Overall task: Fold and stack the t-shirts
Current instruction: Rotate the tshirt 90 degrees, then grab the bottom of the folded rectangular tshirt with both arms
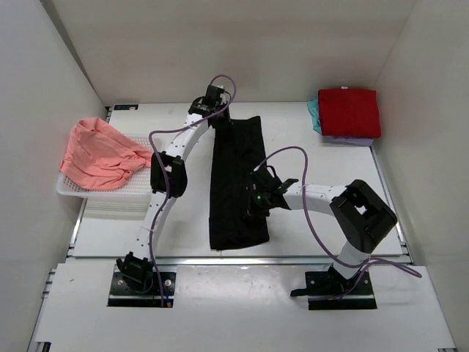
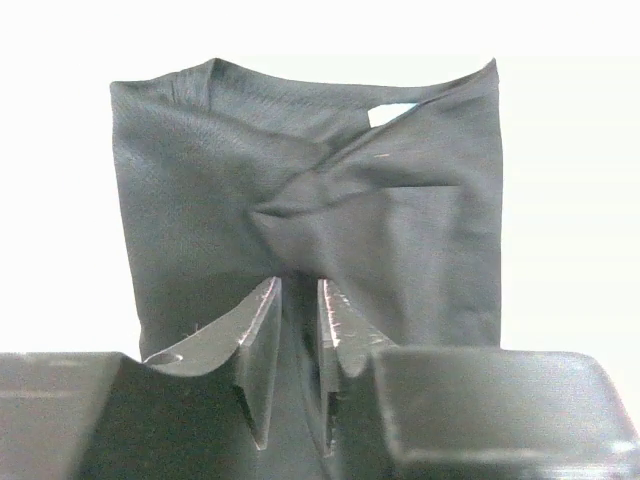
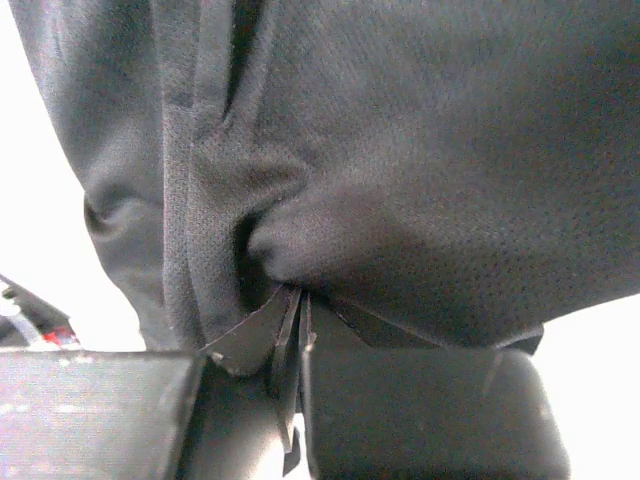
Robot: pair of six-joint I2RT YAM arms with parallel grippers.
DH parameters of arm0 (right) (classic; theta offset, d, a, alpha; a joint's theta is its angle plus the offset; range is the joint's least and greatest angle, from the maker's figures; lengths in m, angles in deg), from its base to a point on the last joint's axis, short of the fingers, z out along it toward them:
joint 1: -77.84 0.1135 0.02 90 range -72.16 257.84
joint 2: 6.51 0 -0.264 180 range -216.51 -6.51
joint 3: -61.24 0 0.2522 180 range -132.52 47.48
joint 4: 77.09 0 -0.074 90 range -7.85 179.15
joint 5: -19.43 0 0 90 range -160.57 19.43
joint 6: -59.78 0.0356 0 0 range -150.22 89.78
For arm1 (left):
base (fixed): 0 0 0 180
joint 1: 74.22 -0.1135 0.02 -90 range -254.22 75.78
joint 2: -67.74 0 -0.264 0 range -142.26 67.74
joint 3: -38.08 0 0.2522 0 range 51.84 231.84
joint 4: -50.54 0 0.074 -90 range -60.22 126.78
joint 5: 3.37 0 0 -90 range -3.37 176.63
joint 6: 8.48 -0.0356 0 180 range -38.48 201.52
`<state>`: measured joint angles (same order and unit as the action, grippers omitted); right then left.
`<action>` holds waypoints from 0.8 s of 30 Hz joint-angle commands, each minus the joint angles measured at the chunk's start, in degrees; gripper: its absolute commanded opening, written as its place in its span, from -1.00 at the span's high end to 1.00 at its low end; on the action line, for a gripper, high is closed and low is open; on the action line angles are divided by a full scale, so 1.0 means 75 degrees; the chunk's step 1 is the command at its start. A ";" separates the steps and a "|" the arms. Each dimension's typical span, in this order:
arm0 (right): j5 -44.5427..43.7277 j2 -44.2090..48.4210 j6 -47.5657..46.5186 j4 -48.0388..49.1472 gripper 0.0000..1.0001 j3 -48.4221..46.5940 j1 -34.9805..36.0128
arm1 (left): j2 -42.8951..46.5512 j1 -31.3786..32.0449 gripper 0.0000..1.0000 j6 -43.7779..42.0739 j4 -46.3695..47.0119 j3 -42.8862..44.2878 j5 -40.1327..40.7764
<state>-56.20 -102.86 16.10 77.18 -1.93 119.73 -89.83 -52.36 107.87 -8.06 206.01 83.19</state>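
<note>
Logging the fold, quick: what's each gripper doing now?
Left gripper: slightly open, nothing between its jaws.
Right gripper: closed, pinching the black shirt.

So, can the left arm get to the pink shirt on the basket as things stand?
Probably yes. The pink shirt lies on the white basket right beside that arm, with nothing between; the left hand must only leave the black shirt first.

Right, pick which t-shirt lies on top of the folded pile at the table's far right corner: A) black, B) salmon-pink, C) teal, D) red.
D: the red t-shirt lies folded on top, with an edge of the teal t-shirt showing beneath it at the left.
</note>
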 commanded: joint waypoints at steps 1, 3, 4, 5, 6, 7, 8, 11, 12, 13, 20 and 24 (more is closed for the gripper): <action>-0.0896 0.0073 -0.1218 -0.0721 0.99 -0.0745 -0.0112 | 0.2162 -0.0056 0.30 -0.0162 0.0540 -0.0186 -0.0196; -0.0966 0.0330 -0.1686 -0.1400 1.00 -0.1191 -0.0077 | 0.3066 -0.0080 0.24 0.0096 0.0704 -0.1061 -0.0535; -0.0990 0.0587 -0.1770 -0.1810 0.98 -0.1391 -0.0066 | 0.3707 -0.0091 0.21 0.0212 0.0740 -0.1903 -0.0618; -0.1014 0.0903 -0.1945 -0.1989 0.86 -0.1416 -0.0077 | 0.4433 -0.0184 0.21 0.0260 0.0787 -0.2352 -0.0724; -0.1118 0.1115 -0.1981 -0.2257 0.80 -0.1300 -0.0066 | 0.4823 -0.0185 0.21 0.0307 0.0810 -0.3377 -0.0852; -0.1212 0.1616 -0.2016 -0.2341 0.68 -0.1079 -0.0135 | 0.5581 -0.0162 0.21 0.0226 0.0845 -0.4490 -0.0911; -0.1225 0.2143 -0.2017 -0.2284 0.57 -0.0879 -0.0229 | 0.6366 -0.0173 0.20 0.0214 0.0869 -0.5104 -0.0982; -0.0711 0.3188 -0.1888 -0.2294 0.35 0.0361 -0.0871 | 0.8311 -0.0104 0.07 0.0272 0.0951 -0.8836 -0.1532; -0.0686 0.3365 -0.1946 -0.2376 0.32 0.0539 -0.1048 | 0.9050 0.0001 0.06 0.0330 0.1114 -0.9440 -0.1580; -0.0686 0.3657 -0.2016 -0.2482 0.24 0.0842 -0.1085 | 0.9440 0.0072 0.06 0.0435 0.1208 -1.0641 -0.1615; -0.0125 0.4890 -0.1326 -0.2062 -0.11 0.2484 -0.0992 | 1.2887 0.0881 -0.01 0.2216 0.2216 -1.5803 -0.2153; 0.0111 0.5101 -0.0776 -0.1383 -0.13 0.3235 -0.0898 | 1.3404 0.1290 -0.02 0.2861 0.2872 -1.6921 -0.2167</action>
<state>-57.64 -66.47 6.55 61.55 20.26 112.28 7.17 -44.33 123.65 5.90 81.08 68.98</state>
